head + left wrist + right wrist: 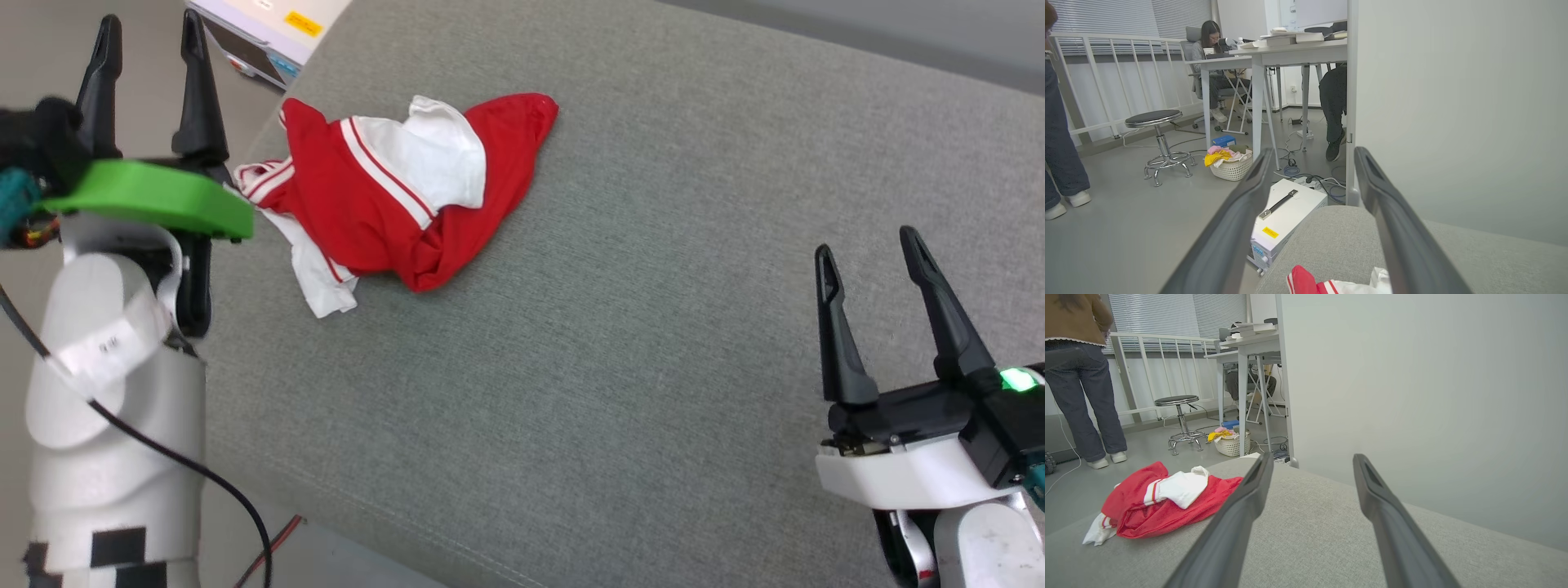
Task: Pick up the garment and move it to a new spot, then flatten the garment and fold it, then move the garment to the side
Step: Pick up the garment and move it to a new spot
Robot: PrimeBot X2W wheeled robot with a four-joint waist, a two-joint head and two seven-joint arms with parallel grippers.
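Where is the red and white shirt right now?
In the head view, the garment lies crumpled at the upper left of the grey cushion, beside the left end effector and far from the right end effector.

- The head view looks steeply down on the grey fabric worktop [620,343] from close above. The left end effector [151,20] is at its upper left and the right end effector [867,242] at its lower right.
- The left wrist view sits low at the worktop's edge and faces out, nearly level, across the floor [1126,237] towards the desks [1290,51].
- The right wrist view sits low over the worktop, facing level along it into the same room.
- All three views share the garment [384,204]; the left wrist view catches a sliver of it at its bottom edge.
- Both wrist views share the stool [1153,118] and the basket [1233,169].
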